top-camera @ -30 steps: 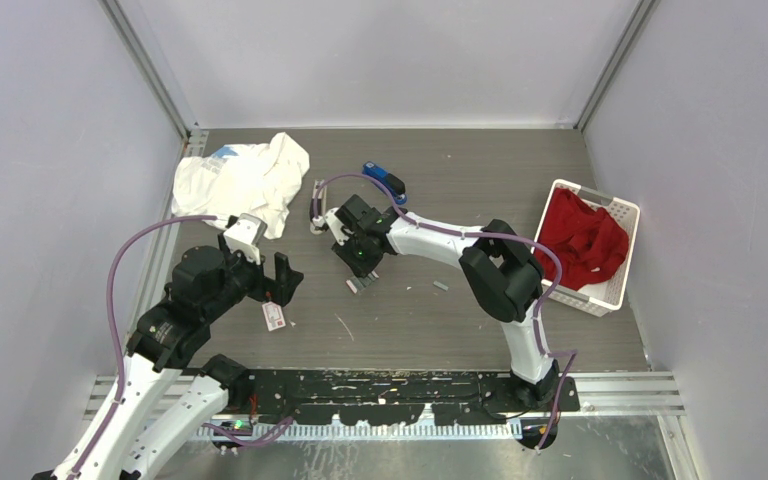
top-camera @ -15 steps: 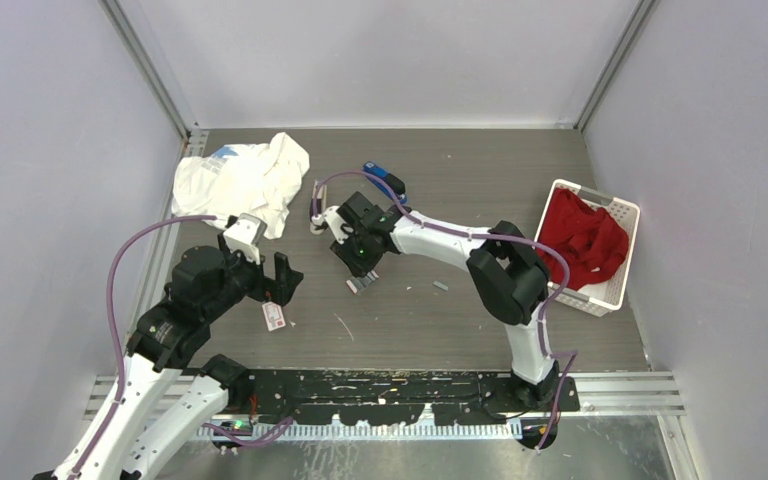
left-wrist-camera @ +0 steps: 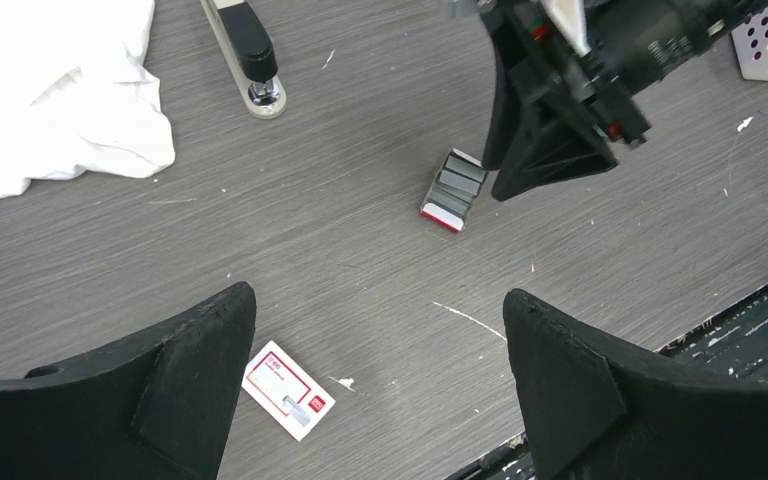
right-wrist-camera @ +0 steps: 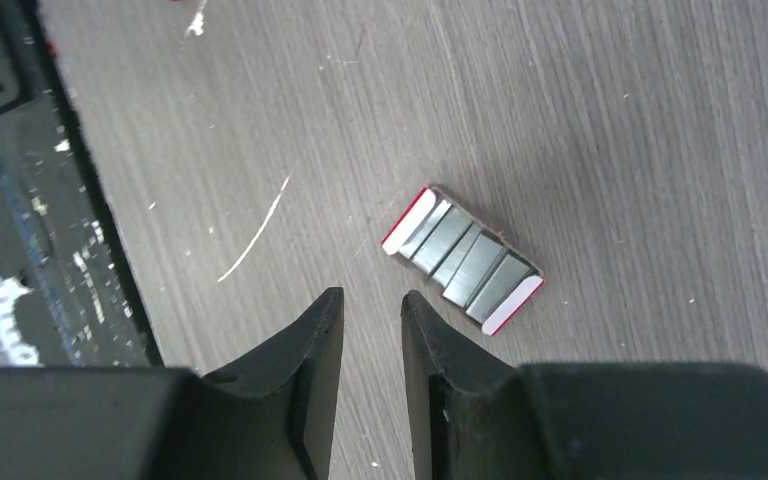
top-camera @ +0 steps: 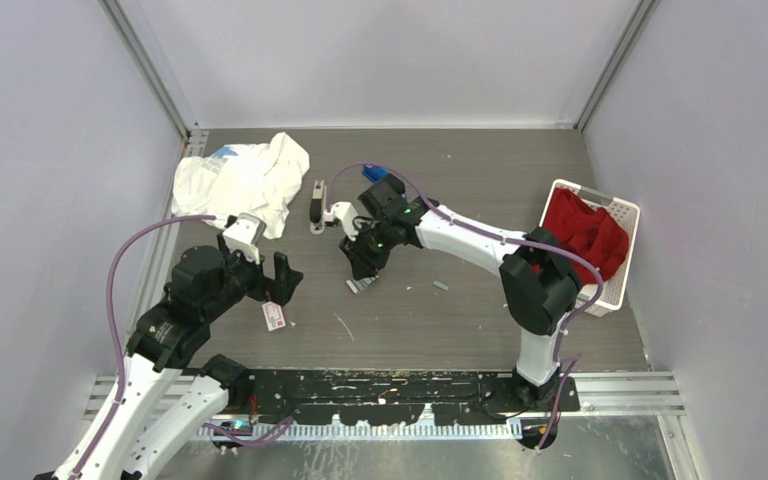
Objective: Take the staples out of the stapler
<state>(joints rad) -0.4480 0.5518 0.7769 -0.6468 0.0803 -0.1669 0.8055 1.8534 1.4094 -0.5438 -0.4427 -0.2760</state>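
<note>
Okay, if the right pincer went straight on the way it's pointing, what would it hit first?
Probably the bare tabletop, just beside the staples in their small open tray. The right pincer might clip the tray's corner, but depth is hard to judge.

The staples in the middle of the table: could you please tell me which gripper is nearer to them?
The right. The right gripper hangs just beside the staples, while the left gripper is well off to their left.
</note>
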